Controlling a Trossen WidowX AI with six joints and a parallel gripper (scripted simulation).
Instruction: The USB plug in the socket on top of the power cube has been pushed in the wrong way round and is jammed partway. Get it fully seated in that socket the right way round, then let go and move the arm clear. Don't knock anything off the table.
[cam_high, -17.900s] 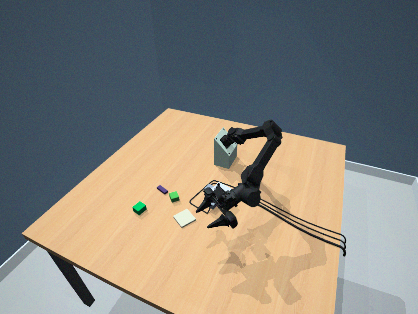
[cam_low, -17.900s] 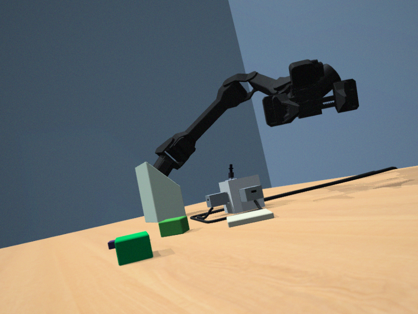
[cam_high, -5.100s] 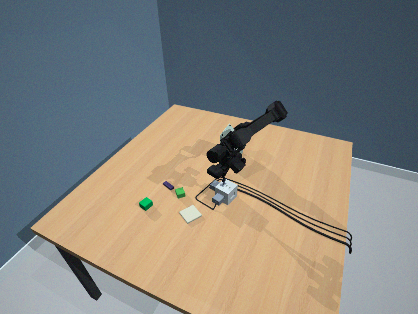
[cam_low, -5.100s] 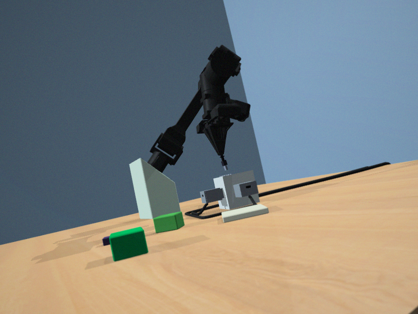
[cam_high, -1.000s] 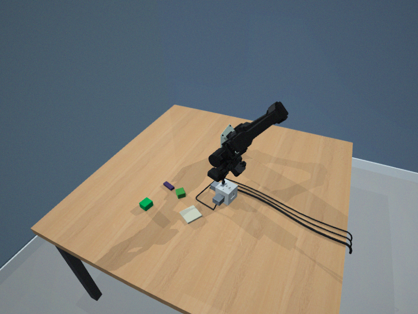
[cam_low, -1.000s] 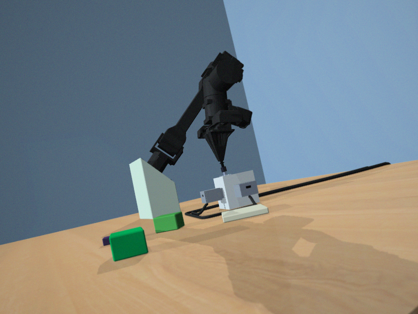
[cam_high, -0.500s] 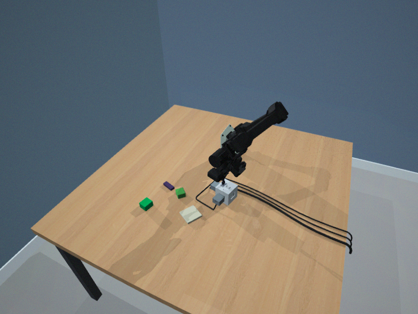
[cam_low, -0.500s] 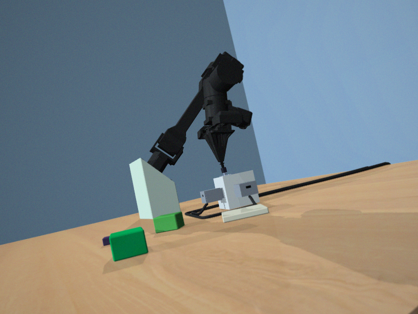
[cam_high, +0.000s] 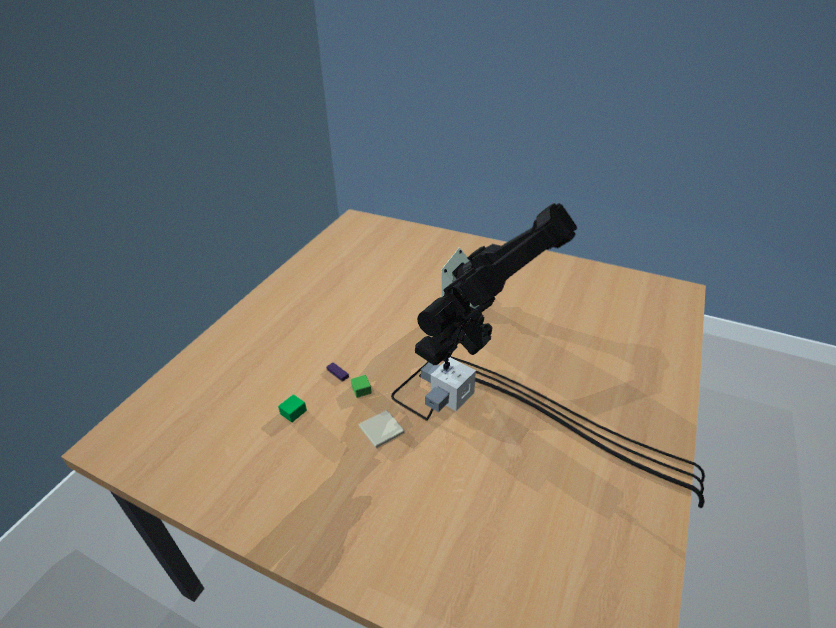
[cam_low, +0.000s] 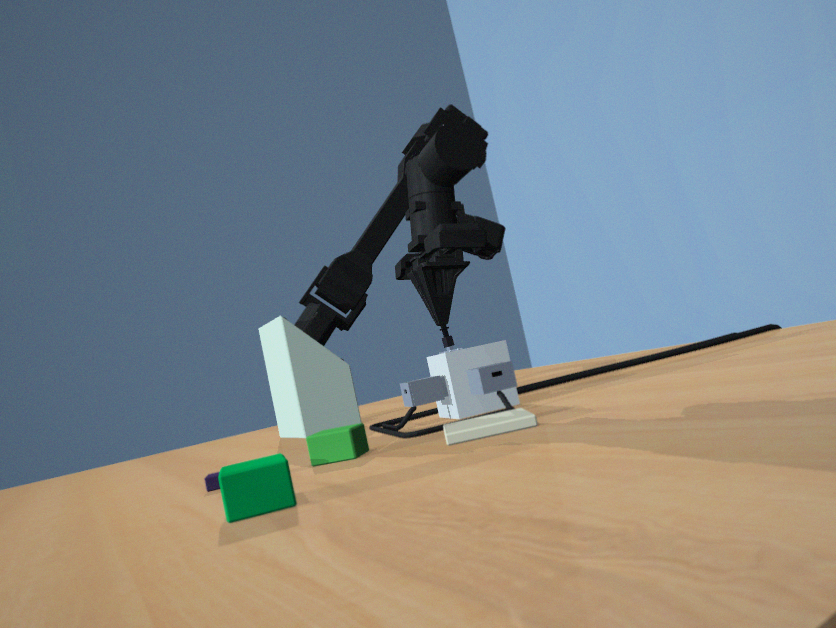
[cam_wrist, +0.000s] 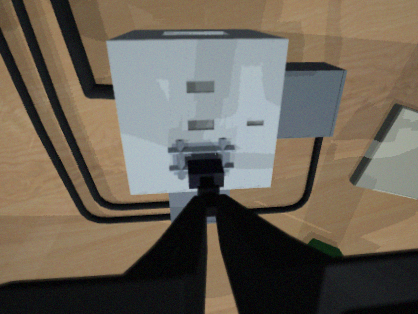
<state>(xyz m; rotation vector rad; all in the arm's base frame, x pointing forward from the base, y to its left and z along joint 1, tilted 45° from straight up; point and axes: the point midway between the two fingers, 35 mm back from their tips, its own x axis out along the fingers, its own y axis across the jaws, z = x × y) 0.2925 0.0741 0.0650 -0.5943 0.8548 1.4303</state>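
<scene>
- Exterior view: the USB plug stands nearly upright, its long axis roughly vertical with a slight tilt, its connector end pointing down.
- It is at the socket on top of the power cube, near one edge; seating depth cannot be told.
- The claw is nearly closed, its tips gripping the plug's upper end.
- The power cube sits on the table.

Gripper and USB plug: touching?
Touching. The wrist view shows the gripper shut on the black USB plug, its fingertips meeting the plug's narrow rear end.
</scene>
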